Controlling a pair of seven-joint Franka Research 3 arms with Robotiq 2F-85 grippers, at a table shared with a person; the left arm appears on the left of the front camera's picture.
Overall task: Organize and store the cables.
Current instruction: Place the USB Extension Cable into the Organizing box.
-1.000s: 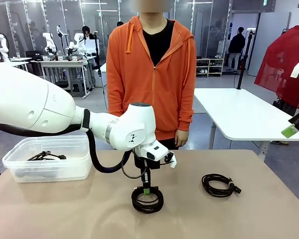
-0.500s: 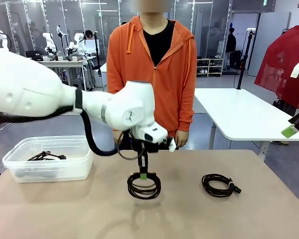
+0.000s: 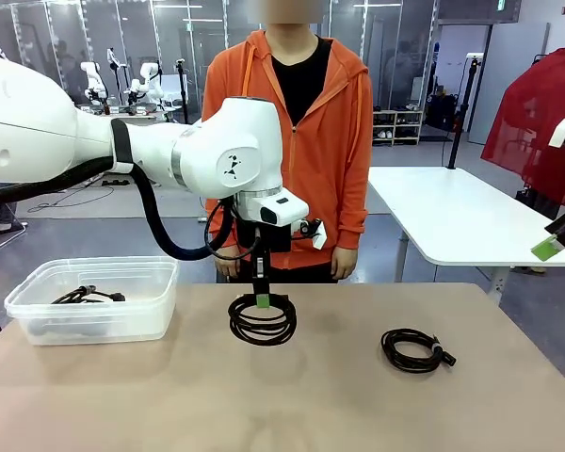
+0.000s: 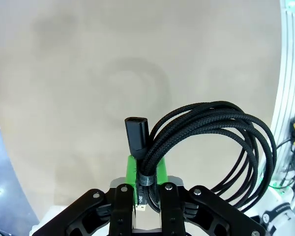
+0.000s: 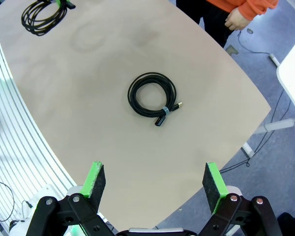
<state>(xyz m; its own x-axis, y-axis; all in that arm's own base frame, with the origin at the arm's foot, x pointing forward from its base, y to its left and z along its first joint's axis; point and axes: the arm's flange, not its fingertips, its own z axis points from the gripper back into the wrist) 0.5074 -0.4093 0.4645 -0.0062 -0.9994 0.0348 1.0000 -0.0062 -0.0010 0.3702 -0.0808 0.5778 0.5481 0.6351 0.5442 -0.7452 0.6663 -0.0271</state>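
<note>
My left gripper (image 3: 261, 299) is shut on a coiled black cable (image 3: 261, 322) and holds it in the air over the middle of the table. In the left wrist view the green pads (image 4: 160, 173) pinch the coil's bound part, the loops (image 4: 221, 142) hang to one side, and a black connector (image 4: 136, 132) sticks out. A second coiled cable (image 3: 414, 348) lies on the table at the right, not below my open right gripper (image 5: 153, 181), which is high up and farther right. Another cable (image 3: 87, 295) rests inside the clear bin.
A clear plastic bin (image 3: 122, 325) stands at the table's left edge. A person in an orange hoodie (image 3: 292, 141) stands at the far side, hands down by the table edge. A white table (image 3: 452, 217) stands beyond at the right.
My left arm has raised the coil off the table and carried it slightly left and away. The right gripper and the other cable have stayed put.
</note>
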